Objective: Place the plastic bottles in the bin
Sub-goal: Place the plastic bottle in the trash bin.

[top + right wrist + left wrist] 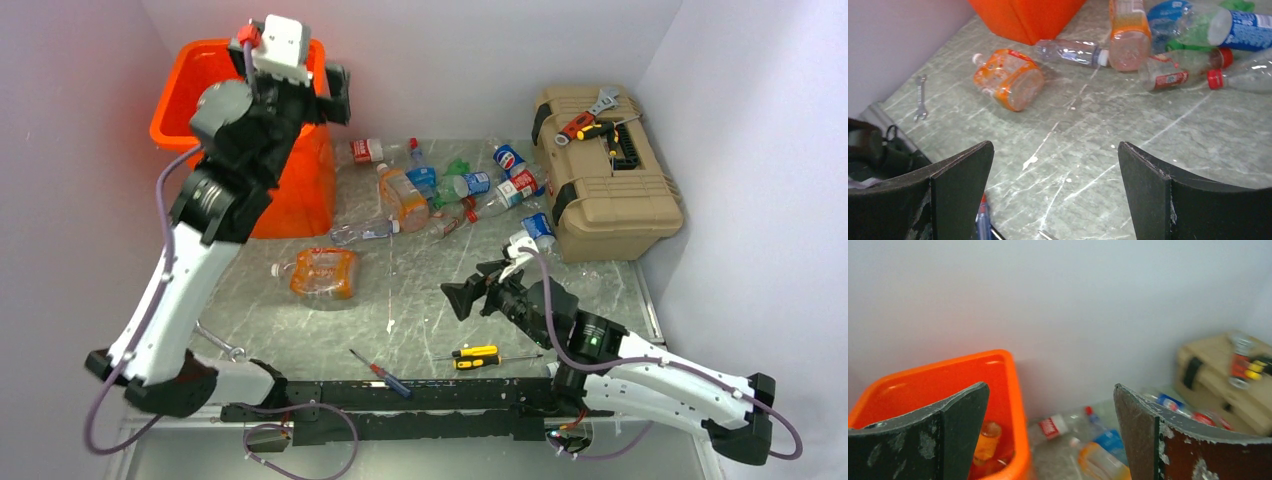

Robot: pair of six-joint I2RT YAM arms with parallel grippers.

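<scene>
Plastic bottles [440, 185] lie mostly in a loose heap by the table's [400, 330] far edge, between the orange bin [200, 90] in the far left corner and the tan toolbox [605, 170] in the far right corner. The heap mixes red, blue and green labels and caps. A big orange-labelled bottle [325, 273] lies on its side apart from the heap, nearer the middle of the table and just in front of the bin. A slim clear bottle [362, 231] rests close to the bin's front wall.

From the left wrist, at least one bottle with an orange label [987, 440] is visible inside the bin, low against its right wall; the rest of the bin's contents are hidden behind the finger. The left gripper [338, 95] is raised at the bin's right rim with its jaws spread wide and nothing between them.

The right gripper [455, 298] hangs low over the right half of the table, pointing left toward the big orange-labelled bottle, jaws fully apart and holding nothing.

On the toolbox lid lie a red-handled wrench and yellow-and-black screwdrivers. Near the table's front edge lie yellow-handled screwdrivers [475, 357], a red-and-blue screwdriver [380, 372] and a small spanner [225, 345].
</scene>
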